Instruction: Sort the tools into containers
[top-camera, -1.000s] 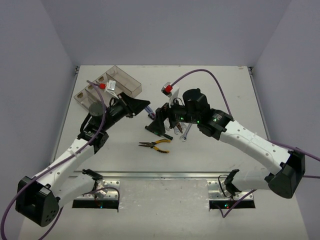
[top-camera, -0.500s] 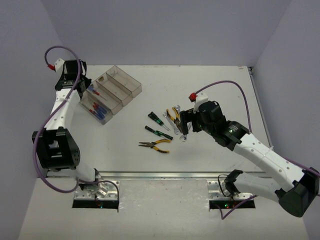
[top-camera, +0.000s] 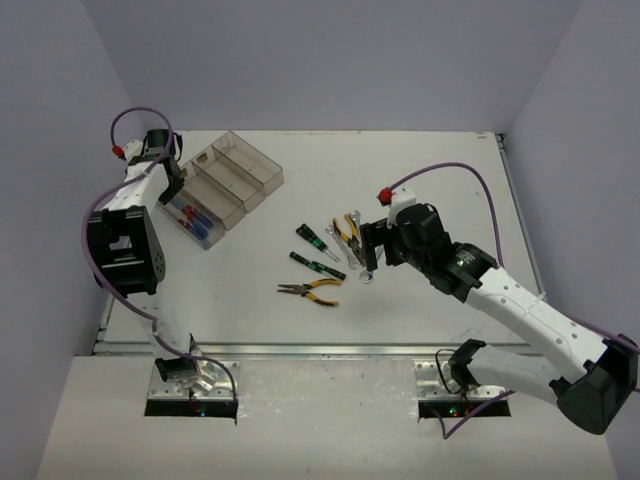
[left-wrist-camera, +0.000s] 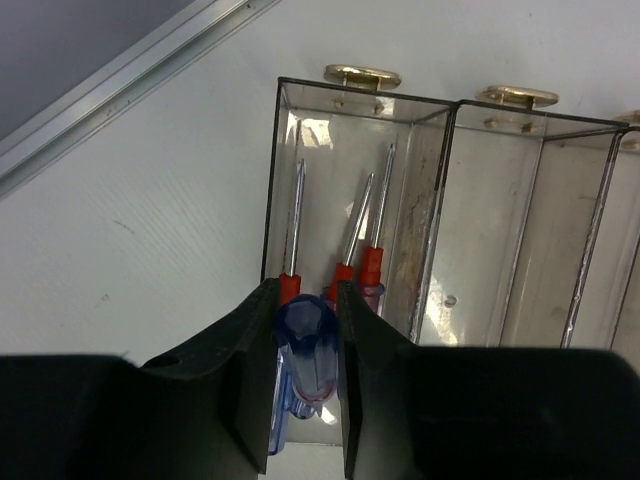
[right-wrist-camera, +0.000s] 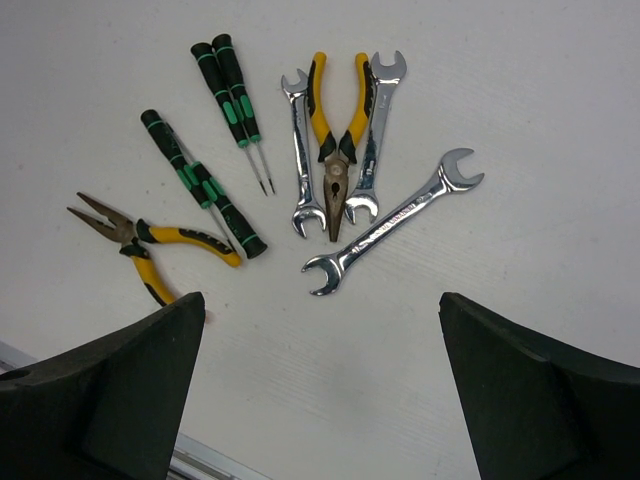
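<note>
My left gripper (top-camera: 172, 186) hangs over the nearest bin of the clear containers (top-camera: 262, 168) at the far left, shut on a blue-handled screwdriver (left-wrist-camera: 306, 345). In the left wrist view, blue-handled screwdrivers (left-wrist-camera: 368, 262) lie in that bin (left-wrist-camera: 350, 88) beneath the left gripper (left-wrist-camera: 307, 292). My right gripper (top-camera: 368, 246) stands wide open above the loose tools. The right wrist view has the right gripper (right-wrist-camera: 320, 305) just short of a slanted wrench (right-wrist-camera: 395, 222). Beyond it lie two more wrenches (right-wrist-camera: 300, 150), yellow-black pliers (right-wrist-camera: 335, 130), a second pair of pliers (right-wrist-camera: 150, 245) and several green-black screwdrivers (right-wrist-camera: 205, 185).
The other bins (left-wrist-camera: 500, 220) of the row show nothing inside in the left wrist view. A metal rail (top-camera: 300, 348) runs along the near table edge. Grey walls close in the left, far and right sides.
My left arm swung from the table's middle out to the far-left bins and now hangs lower over the nearest bin. My right arm pulled back slightly from the tool cluster, jaws still wide open.
</note>
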